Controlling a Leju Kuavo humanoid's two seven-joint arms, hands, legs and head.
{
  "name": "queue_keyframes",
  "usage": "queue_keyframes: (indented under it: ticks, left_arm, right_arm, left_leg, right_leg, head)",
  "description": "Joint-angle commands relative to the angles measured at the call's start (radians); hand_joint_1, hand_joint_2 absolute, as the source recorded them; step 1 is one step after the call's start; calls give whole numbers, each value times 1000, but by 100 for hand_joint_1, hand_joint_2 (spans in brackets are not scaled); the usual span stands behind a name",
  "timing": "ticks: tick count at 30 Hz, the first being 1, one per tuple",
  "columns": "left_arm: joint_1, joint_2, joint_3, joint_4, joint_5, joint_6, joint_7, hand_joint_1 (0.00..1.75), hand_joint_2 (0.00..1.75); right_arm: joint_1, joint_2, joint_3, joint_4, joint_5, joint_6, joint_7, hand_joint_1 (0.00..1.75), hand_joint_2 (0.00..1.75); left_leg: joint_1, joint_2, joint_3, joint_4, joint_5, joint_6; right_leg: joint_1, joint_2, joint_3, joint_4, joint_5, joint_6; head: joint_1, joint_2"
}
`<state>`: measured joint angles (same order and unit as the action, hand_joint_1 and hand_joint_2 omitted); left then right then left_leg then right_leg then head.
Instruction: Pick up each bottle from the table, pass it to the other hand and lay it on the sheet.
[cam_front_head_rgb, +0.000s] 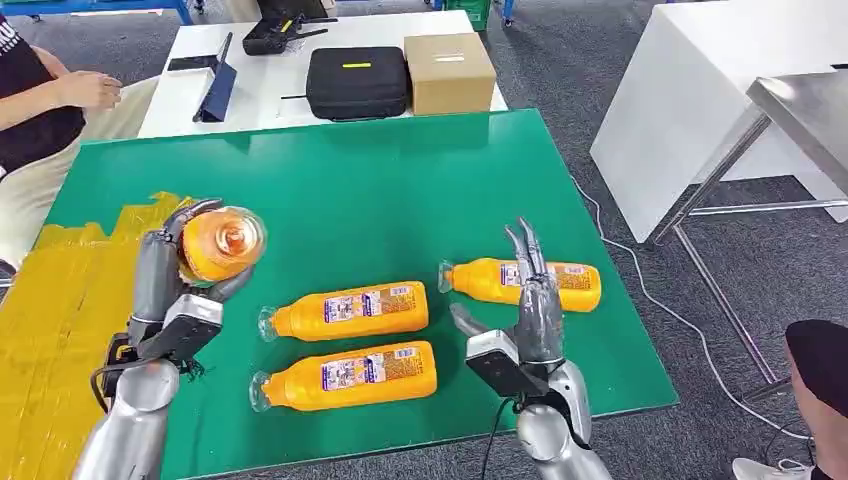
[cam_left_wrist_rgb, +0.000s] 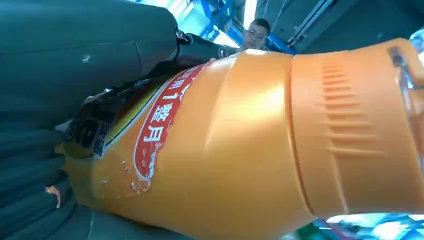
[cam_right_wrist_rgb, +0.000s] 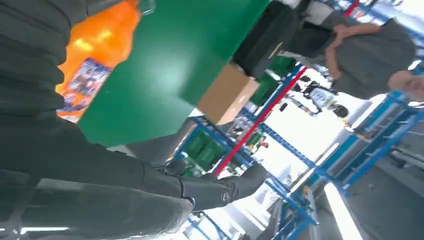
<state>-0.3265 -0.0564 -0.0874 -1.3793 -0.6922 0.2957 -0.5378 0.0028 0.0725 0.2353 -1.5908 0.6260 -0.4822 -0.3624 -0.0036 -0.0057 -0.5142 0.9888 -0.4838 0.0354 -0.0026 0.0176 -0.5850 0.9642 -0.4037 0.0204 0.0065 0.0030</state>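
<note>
While the left hand (cam_front_head_rgb: 175, 275) grips one orange bottle (cam_front_head_rgb: 222, 243) raised above the yellow sheet (cam_front_head_rgb: 60, 300), a loose hold could drop it onto the two bottles (cam_front_head_rgb: 350, 345) lying near; the right hand (cam_front_head_rgb: 535, 300) hovers, fingers spread, empty.

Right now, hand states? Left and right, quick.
Left hand: holding an orange bottle, lifted off the green table.
Right hand: open, fingers spread, holding nothing, next to a lying bottle.
</note>
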Motion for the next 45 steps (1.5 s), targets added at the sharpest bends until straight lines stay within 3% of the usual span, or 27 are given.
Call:
queue_keyframes:
  ticks: [1,7,10,16,21,27,33,45]
  left_arm:
    - [-110,65,3,283,-82,54,3,175,175]
    - [-189,98,-9,508,-356,168,155,175,175]
    - [-220,129,-8,603,-581,243,325,175,175]
    - [-322,143,15,767,-878,228,559,175,175]
    - [-398,216,-108,857,-879,159,720,175,175]
    - [-426,246,-111,908,-879,135,757,175,175]
    - [-432,236,-22,937,-862,98,690,175,175]
    - [-394,177,149,924,-714,-26,426,175,175]
  right_arm:
    - [79,-46,-94,-79,3,2,7,0,175]
    - [90,-55,-155,-136,-12,-19,3,0,175]
    - [107,-31,-170,-148,5,10,-6,0,175]
    - [92,1,-183,-132,42,15,8,0,175]
    - [108,3,-185,-148,60,12,15,0,175]
    - [99,10,-184,-146,62,15,22,0,175]
    - [79,10,-182,-127,64,31,34,0,175]
    - [23,-28,-197,-37,37,59,37,0,175]
  left_leg:
    - [0,-4,3,-2,0,-2]
    - [0,-2,2,-1,0,-2]
    - [0,-1,3,-2,0,-2]
    - [1,-1,2,-1,0,-3]
    - [1,-1,1,0,0,-3]
    - [1,1,3,-1,-1,-4]
    - [1,0,1,0,0,-3]
    - [1,0,2,-2,0,-3]
  right_leg:
    - [0,-5,4,-1,-1,0]
    - [0,-4,3,0,-1,0]
    - [0,-3,3,-1,-1,0]
    - [0,-3,3,0,-1,-1]
    - [1,-3,2,1,-1,0]
    - [1,-2,3,0,-1,-1]
    - [1,-2,1,1,-1,0]
    - [1,-3,4,-1,-1,0]
  head:
    - [0,0]
    - [0,0]
    - [0,0]
    - [0,0]
    - [0,0]
    - [0,0]
    - [0,0]
    - [0,0]
